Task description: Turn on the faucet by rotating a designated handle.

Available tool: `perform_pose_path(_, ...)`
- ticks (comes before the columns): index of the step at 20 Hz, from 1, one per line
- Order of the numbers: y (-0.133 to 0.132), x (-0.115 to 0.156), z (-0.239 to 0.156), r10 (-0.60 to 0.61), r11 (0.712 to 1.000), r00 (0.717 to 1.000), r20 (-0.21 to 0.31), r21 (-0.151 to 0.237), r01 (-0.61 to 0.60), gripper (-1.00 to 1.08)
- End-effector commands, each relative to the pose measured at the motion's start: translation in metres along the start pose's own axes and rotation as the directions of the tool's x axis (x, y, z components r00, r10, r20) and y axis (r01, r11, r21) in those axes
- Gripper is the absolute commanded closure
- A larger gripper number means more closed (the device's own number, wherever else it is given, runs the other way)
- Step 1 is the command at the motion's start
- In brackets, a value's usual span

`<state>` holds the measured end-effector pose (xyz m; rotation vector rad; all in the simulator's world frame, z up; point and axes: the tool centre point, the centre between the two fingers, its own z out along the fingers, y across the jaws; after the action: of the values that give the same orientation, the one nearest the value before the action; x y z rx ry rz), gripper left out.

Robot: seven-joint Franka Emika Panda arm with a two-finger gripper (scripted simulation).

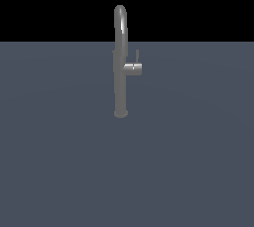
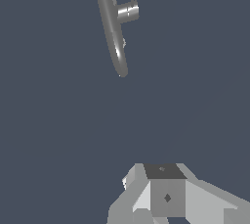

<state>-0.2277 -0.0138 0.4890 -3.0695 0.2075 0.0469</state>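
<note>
The faucet (image 1: 120, 72) is a tall slim grey column with an arched top, standing on a round base on the grey surface. The handle (image 1: 134, 67) is a short cylinder stub with a thin upright lever rod, on the column's side toward the exterior view's right. In the wrist view the faucet (image 2: 111, 27) and the handle (image 2: 128, 11) show far off. My gripper (image 2: 152, 173) shows only as grey blocks at the picture's edge, well apart from the faucet and holding nothing. How its jaws stand is unclear. The gripper is out of the exterior view.
A flat dark grey surface (image 1: 127, 171) spreads all around the faucet, with a black background behind it. Nothing else shows.
</note>
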Motion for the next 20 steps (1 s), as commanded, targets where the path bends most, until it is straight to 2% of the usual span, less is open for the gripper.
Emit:
perform_pose_path(1, -0.003, 0.009, 0.001, 0.023, 1.000, 0.999, 0.027, 0.021, -0.023, 1.08)
perform_pose_path(11, -0.015, 0.060, 0.007, 0.137, 0.979, 0.973, 0.185, 0.125, -0.161, 1.08)
perform_pose_path(20, -0.021, 0.110, 0.019, 0.224, 0.930, 0.911, 0.346, 0.203, -0.306, 1.08)
